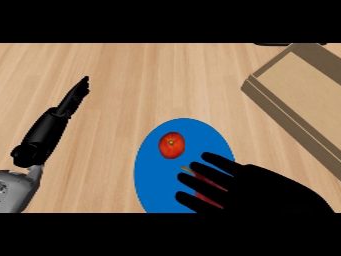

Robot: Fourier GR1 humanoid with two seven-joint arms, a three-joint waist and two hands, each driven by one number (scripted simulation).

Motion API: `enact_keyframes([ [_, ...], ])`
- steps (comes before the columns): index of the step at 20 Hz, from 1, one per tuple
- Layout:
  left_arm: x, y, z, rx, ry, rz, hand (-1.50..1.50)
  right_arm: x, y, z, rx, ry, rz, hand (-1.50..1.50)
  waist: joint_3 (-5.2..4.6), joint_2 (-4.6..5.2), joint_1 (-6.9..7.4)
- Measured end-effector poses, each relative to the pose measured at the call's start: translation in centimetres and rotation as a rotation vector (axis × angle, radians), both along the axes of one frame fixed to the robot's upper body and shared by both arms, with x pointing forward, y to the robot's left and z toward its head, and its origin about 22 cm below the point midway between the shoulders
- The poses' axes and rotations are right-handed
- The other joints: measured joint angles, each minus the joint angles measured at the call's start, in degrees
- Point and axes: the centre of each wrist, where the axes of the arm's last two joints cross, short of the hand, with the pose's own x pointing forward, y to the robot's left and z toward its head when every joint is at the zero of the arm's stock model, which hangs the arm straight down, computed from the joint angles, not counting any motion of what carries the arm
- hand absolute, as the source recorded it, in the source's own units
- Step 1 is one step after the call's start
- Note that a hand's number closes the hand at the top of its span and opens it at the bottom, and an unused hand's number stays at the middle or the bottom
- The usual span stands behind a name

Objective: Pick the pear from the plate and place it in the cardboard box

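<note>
- Head view: a pale wooden desk fills the scene, with one blue plate lying near the middle of the near edge.
- One cardboard box sits at the far right, turned at an angle; its far corner and right side run out of view.
- A strip of bare wood separates the plate's right rim from the box's near left edge, so the two are apart.
- One small red-orange round fruit rests on the far half of the plate, clear of the rim.
- The right robot hand comes in from the near right and lies over the plate's near right part, fingers spread and reaching left.
- Between those fingers a sliver of reddish and green shows; it may be the pear, but the hand hides most of it, and whether the fingers close on it cannot be told.
- The left robot hand is at the left, well apart from the plate, fingers straight, pointing far and holding nothing.
- The widest open wood lies across the far middle, between the left robot hand and the box.
- Count: one plate, one box, one round fruit, two hands.
</note>
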Motion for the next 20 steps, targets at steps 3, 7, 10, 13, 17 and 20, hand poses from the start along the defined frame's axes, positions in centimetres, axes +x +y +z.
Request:
enact_keyframes([
  [3, 0.3, 0.4, 0.3, 0.001, -0.001, -0.006, 0.0, -0.4, 0.9, -0.6, -0.017, 0.014, -0.023, -1.5, 0.02, 0.05, 0.05],
  [7, 0.3, 0.6, 0.6, 0.002, -0.004, -0.004, 0.0, -1.4, 2.0, -1.5, -0.032, 0.0, -0.044, -1.5, 0.03, 0.09, 0.08],
  [10, 0.9, 0.5, 0.6, -0.004, -0.002, -0.006, 0.0, -1.5, 3.0, -2.3, -0.051, -0.034, -0.06, -1.5, 0.05, 0.15, 0.09],
  [13, 1.0, 0.4, 0.3, -0.004, -0.005, -0.012, 0.0, -0.9, 3.6, -3.3, -0.056, -0.052, -0.077, -1.5, 0.06, 0.19, 0.18],
  [17, 0.7, 1.1, 0.0, -0.001, 0.002, -0.007, 0.0, -0.9, 3.7, -4.4, -0.063, -0.066, -0.081, -1.5, 0.06, 0.18, 0.22],
  [20, 0.8, 0.7, 0.1, -0.003, -0.002, -0.008, 0.0, -0.8, 3.6, -5.2, -0.09, -0.081, -0.086, -1.5, 0.07, 0.18, 0.18],
])
